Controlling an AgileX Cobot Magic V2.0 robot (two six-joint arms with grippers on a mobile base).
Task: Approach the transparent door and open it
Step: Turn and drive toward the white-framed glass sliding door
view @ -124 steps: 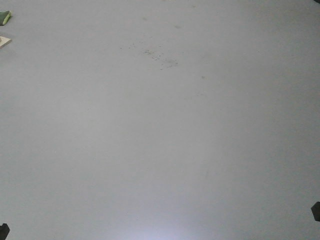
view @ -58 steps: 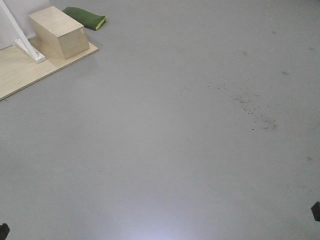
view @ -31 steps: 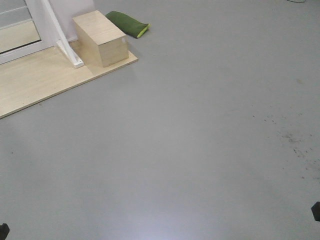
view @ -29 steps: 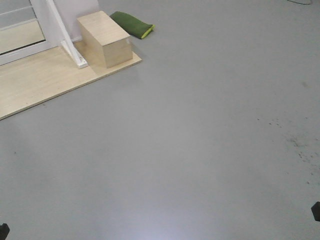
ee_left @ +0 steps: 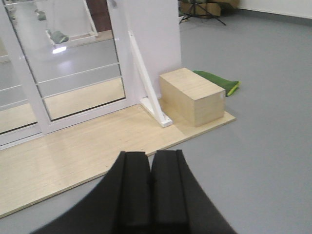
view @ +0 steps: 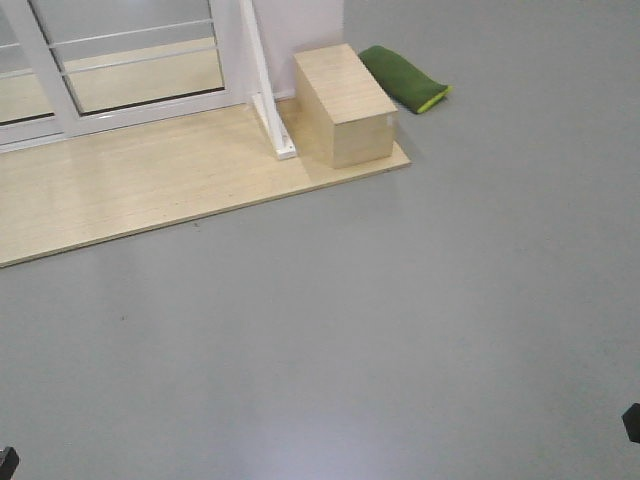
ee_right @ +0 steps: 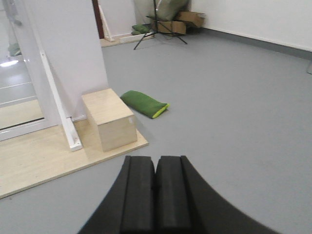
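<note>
The transparent door (view: 140,60) is a white-framed glass panel with thin horizontal white bars at the top left of the front view, above a light wooden platform (view: 150,200). In the left wrist view (ee_left: 78,63) it stands beside a second barred panel (ee_left: 12,92). Only a grey stub (ee_left: 113,3) shows at its right stile; the long handle is out of view. My left gripper (ee_left: 150,157) is shut and empty, over grey floor short of the platform. My right gripper (ee_right: 156,161) is shut and empty, over grey floor.
A wooden box (view: 345,105) sits on the platform's right end beside a slanted white brace (view: 268,100) and a white wall panel (ee_left: 148,39). A green bag (view: 405,78) lies on the floor behind the box. A tripod and cartons (ee_right: 168,19) stand far back.
The view has swung left: the platform, box and green bag slid rightward across the front view, and the glass panels came into sight. The floor specks left the frame.
</note>
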